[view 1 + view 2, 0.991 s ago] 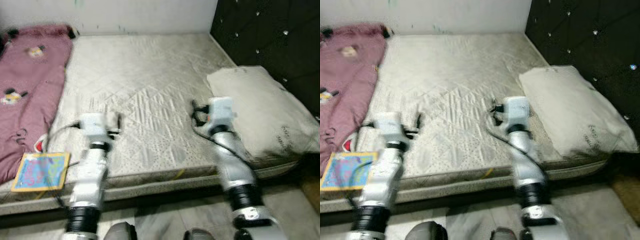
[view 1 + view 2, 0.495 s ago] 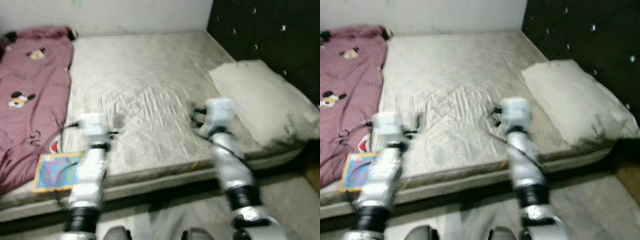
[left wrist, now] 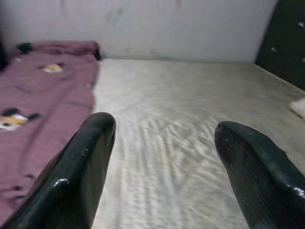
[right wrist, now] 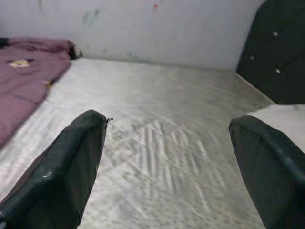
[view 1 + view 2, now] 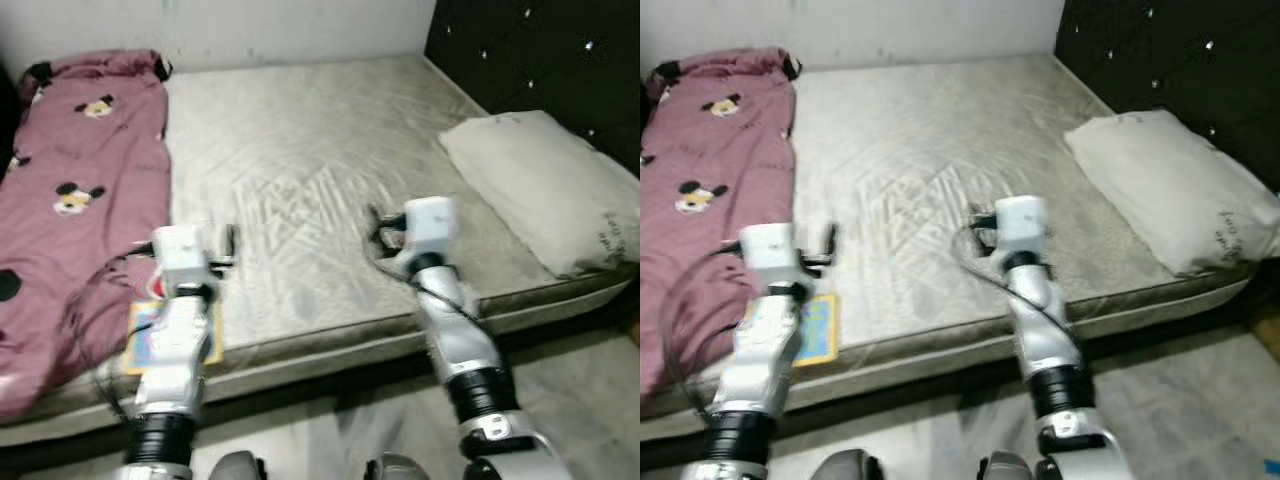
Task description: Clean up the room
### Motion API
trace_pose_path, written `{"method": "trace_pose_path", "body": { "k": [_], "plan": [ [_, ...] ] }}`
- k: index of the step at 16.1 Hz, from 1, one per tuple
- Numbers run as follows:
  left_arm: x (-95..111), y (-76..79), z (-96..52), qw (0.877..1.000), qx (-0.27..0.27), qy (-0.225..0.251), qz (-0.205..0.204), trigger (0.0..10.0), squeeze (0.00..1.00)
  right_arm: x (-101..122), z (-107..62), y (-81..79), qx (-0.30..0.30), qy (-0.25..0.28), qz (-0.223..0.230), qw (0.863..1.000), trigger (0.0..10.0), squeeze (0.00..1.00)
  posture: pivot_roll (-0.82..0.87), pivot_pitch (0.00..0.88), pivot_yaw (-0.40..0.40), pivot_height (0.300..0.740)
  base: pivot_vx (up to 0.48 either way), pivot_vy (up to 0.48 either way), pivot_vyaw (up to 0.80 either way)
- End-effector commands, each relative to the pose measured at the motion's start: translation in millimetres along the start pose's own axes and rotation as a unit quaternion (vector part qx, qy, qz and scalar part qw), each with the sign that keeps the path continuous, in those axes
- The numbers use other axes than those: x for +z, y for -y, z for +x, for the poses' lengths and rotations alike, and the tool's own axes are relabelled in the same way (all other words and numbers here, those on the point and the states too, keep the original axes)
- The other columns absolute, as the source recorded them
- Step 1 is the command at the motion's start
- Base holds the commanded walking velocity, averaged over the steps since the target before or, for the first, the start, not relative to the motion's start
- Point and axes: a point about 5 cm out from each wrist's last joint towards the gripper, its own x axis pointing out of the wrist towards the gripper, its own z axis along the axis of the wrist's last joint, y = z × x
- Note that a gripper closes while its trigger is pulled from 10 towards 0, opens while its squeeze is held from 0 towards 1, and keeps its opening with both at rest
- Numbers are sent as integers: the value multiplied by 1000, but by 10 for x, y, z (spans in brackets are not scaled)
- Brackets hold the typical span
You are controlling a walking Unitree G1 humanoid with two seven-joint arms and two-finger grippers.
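1 pillow, 1 pink blanket and 1 colourful book are lying on 1 bare mattress. 2 grippers, left gripper and right gripper, are hovering spread wide, gripping nothing.

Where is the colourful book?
The book lies at the mattress's front edge on the robot's left, beside the pink blanket, partly under the left arm.

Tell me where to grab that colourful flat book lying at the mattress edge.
Take the book by its near edge, which lies at the mattress rim, coming in low from the front with the left claw. It lies flat, so a top pinch probably won't catch it.
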Motion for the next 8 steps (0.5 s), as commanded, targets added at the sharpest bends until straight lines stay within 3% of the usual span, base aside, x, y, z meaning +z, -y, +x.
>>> {"method": "trace_pose_path", "body": {
  "k": [1, 7, 8],
  "plan": [
    [-3, 109, 4, 1000, -15, -2, -6, 10000, 0, 5, -7, 120, -14, 0, -7, 1000, 10000, 0, -52, 0, 3, 740, 0, 480, 0],
    [7, 109, 11, 1000, -14, 2, -9, 10000, 0, -11, -7, 114, -14, -3, -8, 1000, 10000, 0, -53, 0, 1, 740, 0, 469, 0],
    [22, 110, 12, 1000, -16, 9, -2, 10000, 0, -14, -8, 113, -14, -4, -8, 1000, 10000, 0, -52, 0, 2, 740, 0, 0, 0]
  ]
}}
